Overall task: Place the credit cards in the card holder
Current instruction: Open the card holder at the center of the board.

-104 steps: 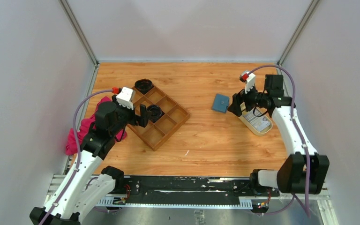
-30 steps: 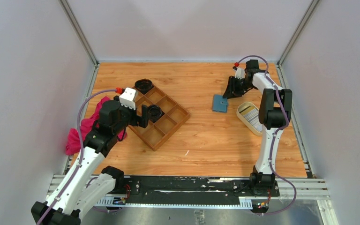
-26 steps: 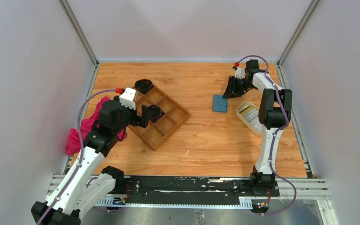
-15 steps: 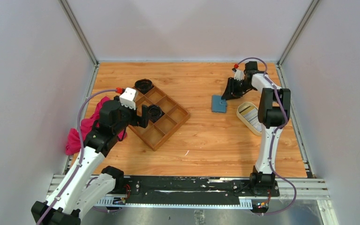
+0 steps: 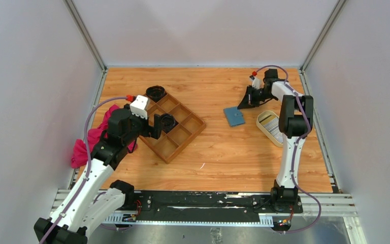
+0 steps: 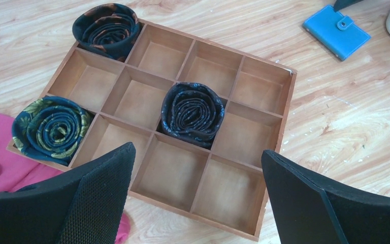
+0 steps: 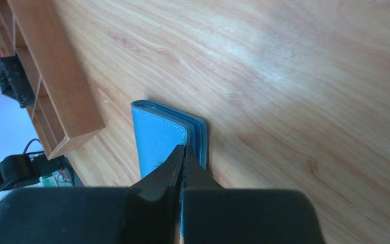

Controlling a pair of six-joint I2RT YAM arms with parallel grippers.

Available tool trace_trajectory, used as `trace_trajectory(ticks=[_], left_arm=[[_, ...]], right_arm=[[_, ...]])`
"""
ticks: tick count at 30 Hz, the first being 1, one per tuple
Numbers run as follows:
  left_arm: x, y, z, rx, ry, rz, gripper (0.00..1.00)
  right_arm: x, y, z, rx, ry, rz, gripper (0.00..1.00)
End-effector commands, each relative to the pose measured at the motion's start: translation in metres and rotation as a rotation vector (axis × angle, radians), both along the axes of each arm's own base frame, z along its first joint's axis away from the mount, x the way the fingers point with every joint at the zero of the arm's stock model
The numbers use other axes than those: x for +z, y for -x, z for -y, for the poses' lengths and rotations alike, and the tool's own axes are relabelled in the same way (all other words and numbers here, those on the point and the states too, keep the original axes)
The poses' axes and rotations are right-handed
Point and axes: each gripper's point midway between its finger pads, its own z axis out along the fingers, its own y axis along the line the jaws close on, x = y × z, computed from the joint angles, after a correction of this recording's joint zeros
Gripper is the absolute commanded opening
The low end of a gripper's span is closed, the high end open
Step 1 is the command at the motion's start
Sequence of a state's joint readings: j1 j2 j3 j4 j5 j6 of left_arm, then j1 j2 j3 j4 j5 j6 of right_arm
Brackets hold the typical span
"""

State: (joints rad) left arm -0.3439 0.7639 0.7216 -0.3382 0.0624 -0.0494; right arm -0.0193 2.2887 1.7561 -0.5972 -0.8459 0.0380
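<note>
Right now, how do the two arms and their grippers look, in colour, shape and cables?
Both the left arm and the right arm have white links with black joints. A greyish-purple cable with a red connector runs to each wrist, beside a white camera block. The fingers are black: broad wedges with a mesh-textured pad on the left, tapering to thin tips on the right.

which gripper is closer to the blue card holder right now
Right. The right gripper is shut with its tips at the card holder; the left gripper hangs open over the wooden tray, well away.
</note>
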Motion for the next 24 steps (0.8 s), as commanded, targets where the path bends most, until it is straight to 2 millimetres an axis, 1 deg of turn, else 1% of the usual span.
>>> trace_trajectory(ticks=[1, 5, 9, 11, 13, 16, 17, 18, 19, 21, 22, 24], left_arm=[[0.0, 0.002, 0.007, -0.046, -0.001, 0.007, 1.0], [0.004, 0.006, 0.014, -0.083, 0.03, 0.013, 1.0], [0.015, 0.014, 0.028, -0.13, 0.118, 0.004, 1.0], [0.021, 0.021, 0.039, -0.159, 0.202, -0.019, 1.0], [0.024, 0.03, 0.052, -0.199, 0.314, -0.052, 1.0], [0.025, 0.047, 0.073, -0.244, 0.524, -0.083, 0.97], [0.029, 0.058, 0.081, -0.265, 0.6, -0.087, 0.97], [0.024, 0.064, 0.086, -0.27, 0.617, -0.092, 0.97], [0.019, 0.066, 0.086, -0.249, 0.628, -0.09, 0.97], [0.009, 0.079, 0.094, -0.255, 0.632, -0.096, 0.97], [0.009, 0.083, 0.098, -0.265, 0.651, -0.082, 0.98], [0.002, 0.09, 0.107, -0.288, 0.673, -0.083, 0.98]], right_arm=[[0.031, 0.012, -0.012, 0.044, -0.116, 0.037, 0.0], [0.058, 0.034, -0.023, 0.115, -0.213, 0.101, 0.0], [0.073, 0.059, -0.025, 0.169, -0.223, 0.174, 0.0], [0.081, 0.075, -0.027, 0.196, -0.237, 0.202, 0.0], [0.083, 0.094, -0.031, 0.23, -0.258, 0.217, 0.0], [0.082, 0.123, -0.038, 0.275, -0.301, 0.219, 0.0], [0.08, 0.132, -0.038, 0.289, -0.302, 0.229, 0.0], [0.08, 0.143, -0.042, 0.318, -0.302, 0.233, 0.0], [0.08, 0.155, -0.047, 0.345, -0.302, 0.22, 0.0], [0.082, 0.173, -0.05, 0.409, -0.295, 0.24, 0.0], [0.082, 0.181, -0.053, 0.438, -0.302, 0.243, 0.0], [0.088, 0.195, -0.057, 0.493, -0.325, 0.264, 0.0]])
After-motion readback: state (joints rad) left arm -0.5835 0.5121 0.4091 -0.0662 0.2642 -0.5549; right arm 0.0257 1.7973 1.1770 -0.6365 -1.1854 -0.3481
